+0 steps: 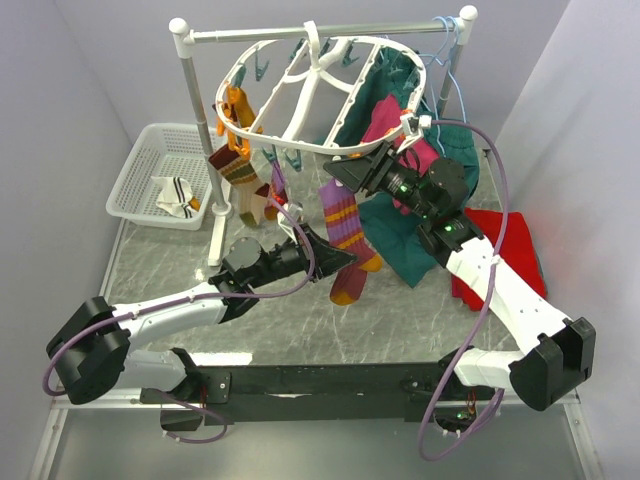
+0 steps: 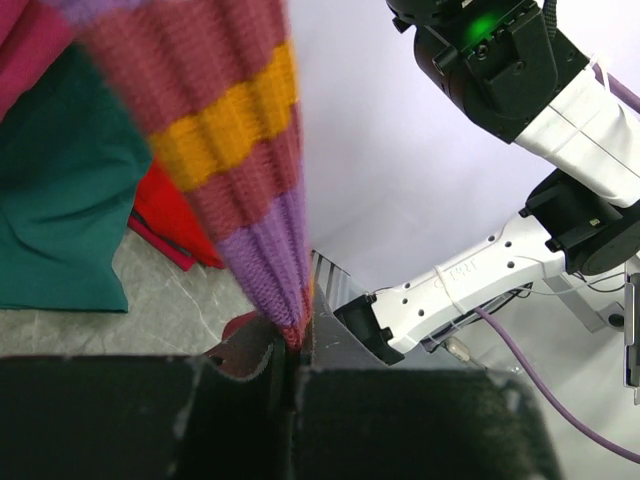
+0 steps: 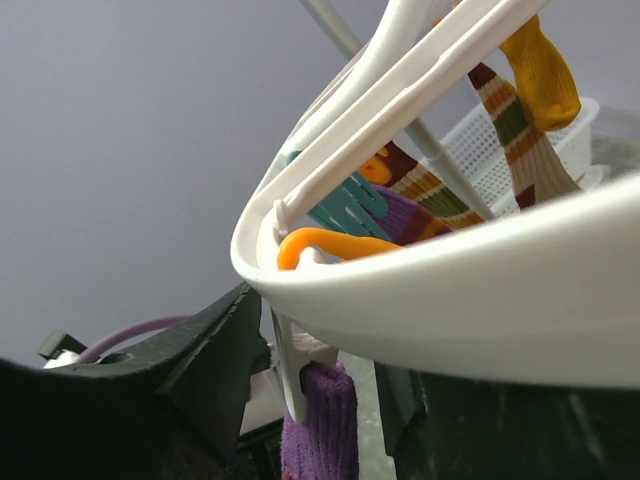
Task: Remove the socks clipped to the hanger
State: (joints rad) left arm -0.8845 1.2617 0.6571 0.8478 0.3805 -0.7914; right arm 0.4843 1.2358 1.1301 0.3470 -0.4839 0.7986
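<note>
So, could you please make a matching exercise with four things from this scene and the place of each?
1. hanger
2. basket
3. red cloth
4. purple-orange sock

a. pinched in the left jaws
b. hanging from the rack's pole
c. on the table, far left
d. lying beside the right arm

Pairs: 1-b, 2-c, 3-d, 4-a
</note>
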